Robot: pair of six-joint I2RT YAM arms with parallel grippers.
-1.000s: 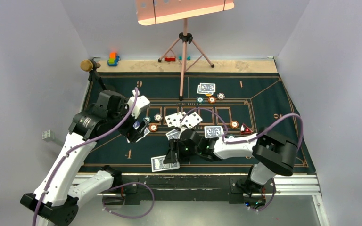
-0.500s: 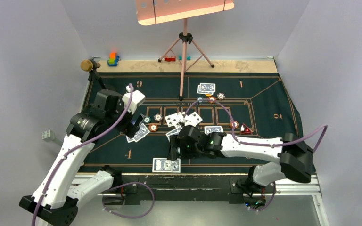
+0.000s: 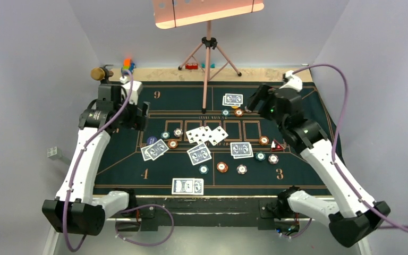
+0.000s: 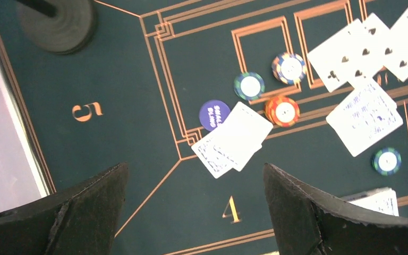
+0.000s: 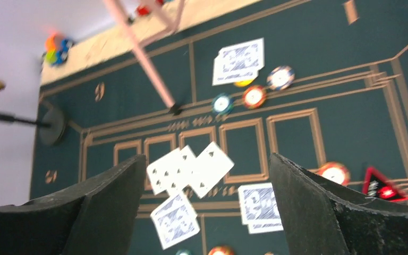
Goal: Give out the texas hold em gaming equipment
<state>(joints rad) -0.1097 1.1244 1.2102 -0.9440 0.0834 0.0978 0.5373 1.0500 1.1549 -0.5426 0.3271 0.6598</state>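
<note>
Blue-backed playing cards lie in pairs on the green felt: one pair at the near edge, one by the 4, one right of centre, one at the far side. Face-up cards fan across the middle boxes. Poker chips sit in small groups, such as an orange one and a dark blue one. My left gripper hangs open and empty above the felt's left side. My right gripper is raised over the far right, open and empty.
A gold-headed microphone stands at the far left corner, its black base on the felt. A pink tripod rises from the far middle. Toy blocks sit on the back ledge. A red triangle marker lies at the right.
My right arm has let go of the pair at the near edge, opened, and swung up to the far right. My left arm has drawn back from the cards by the 4.
</note>
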